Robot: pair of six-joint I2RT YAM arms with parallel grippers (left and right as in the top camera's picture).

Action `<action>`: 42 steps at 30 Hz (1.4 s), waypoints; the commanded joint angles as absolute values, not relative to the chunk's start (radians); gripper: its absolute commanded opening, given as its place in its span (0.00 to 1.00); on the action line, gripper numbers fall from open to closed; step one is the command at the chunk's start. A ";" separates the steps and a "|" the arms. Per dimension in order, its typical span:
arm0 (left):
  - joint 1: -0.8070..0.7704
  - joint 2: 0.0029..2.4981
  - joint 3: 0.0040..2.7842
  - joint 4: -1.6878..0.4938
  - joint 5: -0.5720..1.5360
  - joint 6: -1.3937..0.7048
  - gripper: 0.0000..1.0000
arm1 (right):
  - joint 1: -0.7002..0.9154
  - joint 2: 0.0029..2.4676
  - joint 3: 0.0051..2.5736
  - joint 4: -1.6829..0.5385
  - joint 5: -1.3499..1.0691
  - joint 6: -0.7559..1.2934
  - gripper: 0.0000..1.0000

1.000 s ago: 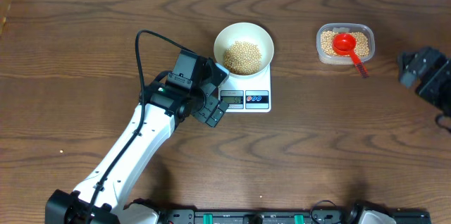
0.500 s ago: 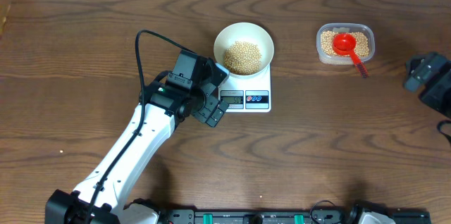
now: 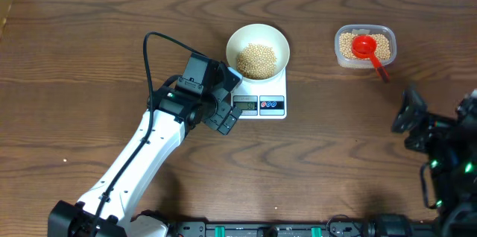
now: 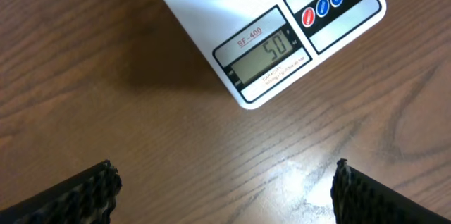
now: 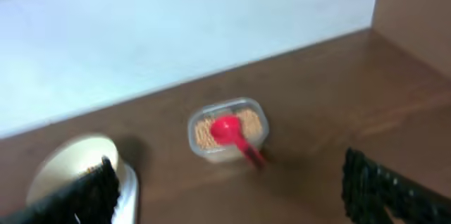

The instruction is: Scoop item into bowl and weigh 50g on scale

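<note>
The white bowl (image 3: 257, 43) stands on the white scale (image 3: 273, 89) and holds a heap of tan beans (image 3: 256, 59). In the left wrist view the scale (image 4: 211, 13) shows its display (image 4: 264, 53) reading 50 beside the red and blue buttons. My left gripper (image 3: 232, 101) is open just left of the display, empty over bare wood (image 4: 225, 189). My right gripper (image 3: 438, 109) is open and empty at the front right. It faces the tub, with the bowl (image 5: 70, 164) blurred at the left.
A clear plastic tub (image 3: 364, 32) at the back right holds more beans (image 3: 346, 43) and a red scoop (image 3: 365, 45), whose handle sticks out over the front rim. The same tub (image 5: 203, 145) appears in the right wrist view. The left arm's black cable (image 3: 147, 58) loops above the table.
The right arm has swung from the table's right edge toward the front, its fingers now pointing at the tub. The left arm, bowl and scale have not moved.
</note>
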State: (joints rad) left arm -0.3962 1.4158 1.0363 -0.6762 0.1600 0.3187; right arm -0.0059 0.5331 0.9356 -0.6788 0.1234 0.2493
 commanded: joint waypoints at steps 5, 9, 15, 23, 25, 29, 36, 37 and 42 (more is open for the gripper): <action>-0.394 1.416 1.030 -0.680 0.173 0.329 0.98 | 0.003 0.284 0.580 -0.421 0.120 0.226 0.99; -0.394 1.416 1.030 -0.680 0.173 0.329 0.98 | -0.007 0.179 0.416 -0.279 0.121 0.227 0.99; -0.394 1.416 1.030 -0.680 0.173 0.328 0.98 | -0.031 0.077 0.241 -0.126 0.120 0.227 0.99; -0.394 1.416 1.030 -0.680 0.173 0.328 0.98 | -0.032 0.005 0.108 -0.029 0.121 0.227 0.99; -0.394 1.416 1.030 -0.680 0.173 0.328 0.98 | -0.030 0.005 0.085 -0.013 0.121 0.227 0.99; -0.394 1.416 1.030 -0.680 0.173 0.328 0.98 | -0.022 0.005 0.049 -0.011 0.120 0.227 0.99; -0.394 1.416 1.030 -0.680 0.173 0.328 0.98 | -0.017 0.005 0.006 -0.038 0.117 0.226 0.99; -0.394 1.416 1.030 -0.680 0.173 0.328 0.98 | -0.017 0.005 0.006 -0.049 0.117 0.226 0.99; -0.394 1.416 1.030 -0.680 0.173 0.328 0.98 | -0.013 0.005 0.006 -0.070 0.060 0.086 0.99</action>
State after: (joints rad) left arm -0.3962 1.4158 1.0363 -0.6773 0.1596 0.3187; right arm -0.0227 0.0120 0.0086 -0.0639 0.0982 0.1917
